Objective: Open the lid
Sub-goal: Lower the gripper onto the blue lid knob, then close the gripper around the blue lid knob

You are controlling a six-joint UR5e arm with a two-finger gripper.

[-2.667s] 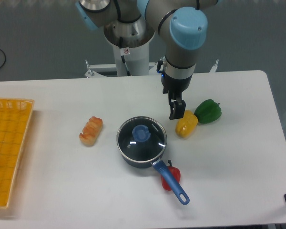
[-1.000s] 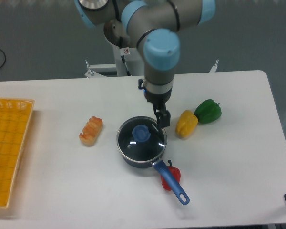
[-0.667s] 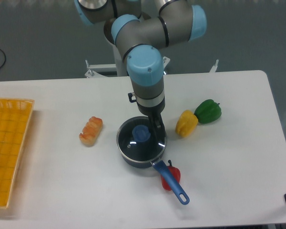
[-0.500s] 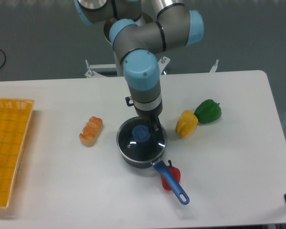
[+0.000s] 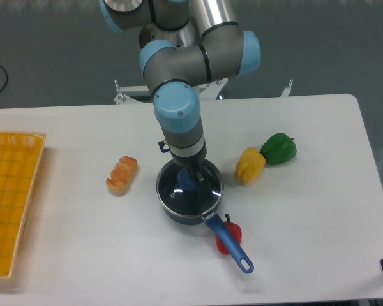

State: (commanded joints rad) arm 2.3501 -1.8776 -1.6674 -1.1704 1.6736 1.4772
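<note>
Red pepper (image 5: 231, 234) — nearest the front edge of the table (image 5: 319, 242), tucked under the blue handle of the saucepan (image 5: 189, 205), touching or nearly so.

Saucepan — dark, mid-table, handle pointing toward the front right.

Lid (image 5: 189, 189) — glass disc with a silver rim, seated flat on the saucepan and covering it fully; its blue knob (image 5: 187, 181) sits at the centre.

Gripper (image 5: 189, 173) — pointing straight down over the middle of the lid, its dark fingers (image 5: 197, 174) at the knob. The arm's wrist hides most of them, so whether they are spread or closed cannot be told, but they are not clamped on the knob.

Bread roll (image 5: 121, 174) — left of the saucepan, apart from it.

Yellow pepper (image 5: 249, 164) — right of the saucepan, touching the green pepper (image 5: 279, 148) just behind it.

Yellow basket (image 5: 10, 197) — at the far left edge of the table.
</note>
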